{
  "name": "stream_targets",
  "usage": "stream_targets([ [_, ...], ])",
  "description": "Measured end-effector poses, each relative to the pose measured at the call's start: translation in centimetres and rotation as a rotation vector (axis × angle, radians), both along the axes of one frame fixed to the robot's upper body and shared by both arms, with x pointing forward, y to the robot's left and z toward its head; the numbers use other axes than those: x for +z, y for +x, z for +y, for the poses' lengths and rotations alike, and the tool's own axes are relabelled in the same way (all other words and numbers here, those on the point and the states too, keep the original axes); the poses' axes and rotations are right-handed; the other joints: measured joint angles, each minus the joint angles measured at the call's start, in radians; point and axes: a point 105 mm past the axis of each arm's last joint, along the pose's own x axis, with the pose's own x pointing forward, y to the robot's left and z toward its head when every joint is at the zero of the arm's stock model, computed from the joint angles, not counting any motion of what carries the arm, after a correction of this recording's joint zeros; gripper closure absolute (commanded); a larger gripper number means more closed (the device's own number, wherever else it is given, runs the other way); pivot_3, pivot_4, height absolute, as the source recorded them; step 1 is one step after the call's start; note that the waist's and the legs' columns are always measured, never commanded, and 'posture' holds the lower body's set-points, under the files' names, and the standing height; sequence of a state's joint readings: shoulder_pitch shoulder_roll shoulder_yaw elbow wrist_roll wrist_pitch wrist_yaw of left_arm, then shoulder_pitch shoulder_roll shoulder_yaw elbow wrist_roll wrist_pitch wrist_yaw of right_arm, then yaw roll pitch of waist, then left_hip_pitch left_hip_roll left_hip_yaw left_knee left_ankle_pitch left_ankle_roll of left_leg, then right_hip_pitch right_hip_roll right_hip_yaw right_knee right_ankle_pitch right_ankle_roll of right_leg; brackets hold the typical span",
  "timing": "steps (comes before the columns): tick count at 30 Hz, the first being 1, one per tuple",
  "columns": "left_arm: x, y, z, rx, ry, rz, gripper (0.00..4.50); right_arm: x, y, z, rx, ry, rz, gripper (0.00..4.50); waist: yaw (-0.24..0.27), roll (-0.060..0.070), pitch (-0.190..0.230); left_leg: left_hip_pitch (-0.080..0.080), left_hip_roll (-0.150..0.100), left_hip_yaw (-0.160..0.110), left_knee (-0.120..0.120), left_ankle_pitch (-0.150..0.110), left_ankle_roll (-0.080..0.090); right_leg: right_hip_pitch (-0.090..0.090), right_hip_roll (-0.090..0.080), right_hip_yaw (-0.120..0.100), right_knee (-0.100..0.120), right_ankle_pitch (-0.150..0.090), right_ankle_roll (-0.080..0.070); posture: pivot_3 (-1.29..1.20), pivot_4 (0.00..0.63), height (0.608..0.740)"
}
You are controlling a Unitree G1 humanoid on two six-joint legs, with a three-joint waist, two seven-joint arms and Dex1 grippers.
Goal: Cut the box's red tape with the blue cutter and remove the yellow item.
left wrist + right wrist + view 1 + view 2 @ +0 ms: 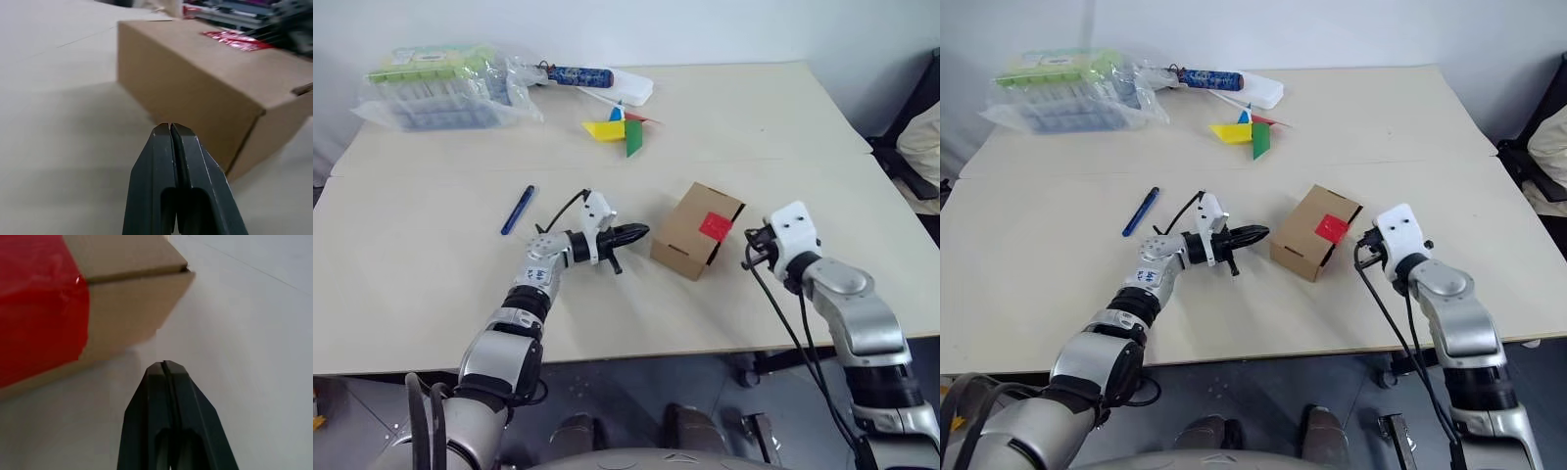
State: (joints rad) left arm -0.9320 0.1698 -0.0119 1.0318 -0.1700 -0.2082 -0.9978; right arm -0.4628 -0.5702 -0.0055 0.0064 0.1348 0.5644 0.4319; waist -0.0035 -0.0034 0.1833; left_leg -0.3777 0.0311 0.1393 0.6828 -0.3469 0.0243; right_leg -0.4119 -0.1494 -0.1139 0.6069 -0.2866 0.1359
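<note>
Both tools pinched closed, empty — left tool [641,233], right tool [165,364] flank box [690,235]; bare table [421,294] around.

From up at the head, two eye cameras look forward and down over the whole bench [431,294], sharing nearly the same scene with a slight sideways offset. Each wrist camera sits low, sighting along its own fingers [168,142], very close to the box [695,230] from opposite sides; both catch the red tape [39,308].
</note>
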Motion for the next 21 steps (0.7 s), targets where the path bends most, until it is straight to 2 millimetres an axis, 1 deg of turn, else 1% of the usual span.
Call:
stream_targets([
  [1,0.0,-0.1,-0.2,-0.011,0.001,0.008,4.47,0.0,0.3,0.2,0.007,0.006,0.005,4.5,0.0,0.0,0.0,0.0,0.0,0.0,0.0,0.0,0.0,0.0,0.0,-0.001,0.0,0.0,0.0,0.0,0.15,0.74],
  [4,0.0,-0.6,-0.9,-0.059,0.005,0.033,4.47,0.3,1.8,1.6,0.059,0.005,0.005,4.5,-0.004,0.0,0.0,-0.001,0.0,0.0,0.0,0.0,0.0,0.0,0.0,-0.001,0.0,0.0,0.0,0.0,0.15,0.74],
  [5,0.1,-0.9,-1.3,-0.076,0.008,0.034,4.47,0.7,2.2,2.0,0.075,0.0,-0.002,4.5,-0.003,0.0,0.0,-0.001,0.0,-0.001,0.0,0.0,0.0,0.0,0.0,-0.001,0.0,0.0,0.0,0.0,0.15,0.74],
  [6,0.0,-1.0,-1.2,-0.078,0.012,0.042,4.47,1.2,2.5,2.1,0.085,-0.004,-0.01,4.5,-0.003,0.0,0.0,-0.001,0.0,-0.001,0.0,0.0,0.0,0.0,0.0,-0.001,0.0,0.0,0.0,0.0,0.15,0.74],
  [12,-0.3,-2.1,-0.8,-0.107,0.045,0.106,4.47,3.9,3.8,4.3,0.193,0.008,-0.06,4.5,-0.013,0.0,0.0,-0.001,0.0,-0.003,0.0,0.0,0.0,0.0,0.0,-0.002,0.002,0.0,0.001,0.0,0.15,0.74],
  [13,-0.5,-2.6,-1.0,-0.123,0.055,0.125,4.47,4.5,4.1,4.7,0.207,0.01,-0.075,4.5,-0.015,0.0,0.0,-0.001,0.0,-0.003,0.001,0.0,0.0,0.0,0.0,-0.002,0.003,0.0,0.001,0.0,0.15,0.74],
  [16,-0.9,-4.1,-1.9,-0.185,0.092,0.17,4.47,5.4,4.8,5.7,0.246,0.006,-0.108,4.5,-0.017,0.0,0.0,-0.001,0.0,-0.004,0.001,0.0,0.0,0.0,0.0,-0.003,0.004,0.001,0.001,0.0,0.15,0.74],
  [19,-1.2,-5.4,-3.1,-0.24,0.119,0.213,4.47,5.4,5.4,6.6,0.287,-0.012,-0.112,4.5,-0.022,0.0,0.0,-0.001,0.0,-0.005,0.001,0.0,-0.001,0.0,0.0,-0.003,0.004,0.001,0.001,0.0,0.15,0.74],
  [21,-1.2,-5.9,-3.7,-0.26,0.127,0.235,4.47,4.9,5.9,6.6,0.293,-0.038,-0.103,4.5,-0.024,0.0,0.0,-0.001,0.0,-0.005,0.001,0.0,-0.001,0.0,0.0,-0.003,0.004,0.001,0.001,0.0,0.15,0.74],
])
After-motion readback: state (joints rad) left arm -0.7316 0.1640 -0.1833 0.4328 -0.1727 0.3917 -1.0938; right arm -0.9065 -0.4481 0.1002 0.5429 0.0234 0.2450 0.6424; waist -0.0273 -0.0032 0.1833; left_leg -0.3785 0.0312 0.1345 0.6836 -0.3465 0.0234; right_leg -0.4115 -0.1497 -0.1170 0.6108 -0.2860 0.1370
